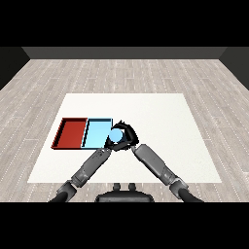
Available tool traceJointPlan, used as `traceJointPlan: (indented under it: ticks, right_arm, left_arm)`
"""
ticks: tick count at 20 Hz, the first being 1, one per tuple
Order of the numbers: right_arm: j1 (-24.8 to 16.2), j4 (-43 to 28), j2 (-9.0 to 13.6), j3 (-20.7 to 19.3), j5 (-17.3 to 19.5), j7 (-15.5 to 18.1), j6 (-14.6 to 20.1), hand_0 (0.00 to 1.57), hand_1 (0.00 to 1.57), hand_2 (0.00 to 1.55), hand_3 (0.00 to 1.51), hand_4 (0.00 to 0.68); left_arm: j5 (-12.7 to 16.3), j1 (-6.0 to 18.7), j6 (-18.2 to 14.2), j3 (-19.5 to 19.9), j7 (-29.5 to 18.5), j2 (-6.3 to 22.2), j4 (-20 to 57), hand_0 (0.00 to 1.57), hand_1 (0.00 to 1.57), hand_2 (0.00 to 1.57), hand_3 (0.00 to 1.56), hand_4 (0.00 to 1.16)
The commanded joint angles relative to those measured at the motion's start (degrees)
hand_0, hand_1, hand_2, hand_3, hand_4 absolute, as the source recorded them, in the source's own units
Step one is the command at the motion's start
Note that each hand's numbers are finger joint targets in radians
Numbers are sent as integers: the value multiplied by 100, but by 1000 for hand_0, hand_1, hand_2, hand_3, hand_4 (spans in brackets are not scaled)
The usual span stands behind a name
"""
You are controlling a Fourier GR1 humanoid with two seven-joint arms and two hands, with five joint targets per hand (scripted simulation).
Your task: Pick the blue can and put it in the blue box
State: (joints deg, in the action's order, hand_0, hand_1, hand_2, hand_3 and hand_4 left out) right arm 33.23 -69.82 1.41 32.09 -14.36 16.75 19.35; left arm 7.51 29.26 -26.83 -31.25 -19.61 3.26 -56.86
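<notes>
The blue can (115,135) is held at the right edge of the light blue tray (96,133), partly over its rim. My right hand (127,134) is curled round the can from the right. My left hand (110,146) lies just below the can, near the tray's front right corner; it is mostly hidden and small, so its fingers are unclear. The red tray (70,132) lies to the left of the blue one.
Both forearms converge toward the middle from the lower corners. The white table (160,126) extends wide to the right and behind the trays, with a wooden floor beyond its edges.
</notes>
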Motion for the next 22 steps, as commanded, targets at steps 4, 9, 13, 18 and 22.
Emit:
traceJointPlan:
  ticks: [4,9,13,18,22]
  right_arm:
    - [160,-53,-133,542,-449,-8,292,1442,1442,1451,1396,611]
    - [287,-33,-134,309,-554,37,172,1435,1435,1454,1393,591]
    - [126,96,-132,105,-526,123,-16,1438,1438,1454,1393,583]
    - [133,-182,-134,55,-979,-69,-19,1267,1267,1371,1326,415]
    - [-202,-174,-136,-48,-659,-33,-157,0,0,0,0,0]
  left_arm:
    - [705,-90,-749,-287,-386,-314,-79,1014,1014,1040,899,696]
    - [750,-253,-220,-85,-740,-316,-2,645,645,753,521,668]
    - [1021,-10,180,430,-420,-314,45,914,914,944,831,651]
    - [897,-498,-28,205,-626,-317,-213,1425,1425,1347,1000,683]
    - [1213,-219,79,286,-431,-320,189,1571,1571,1516,1448,1097]
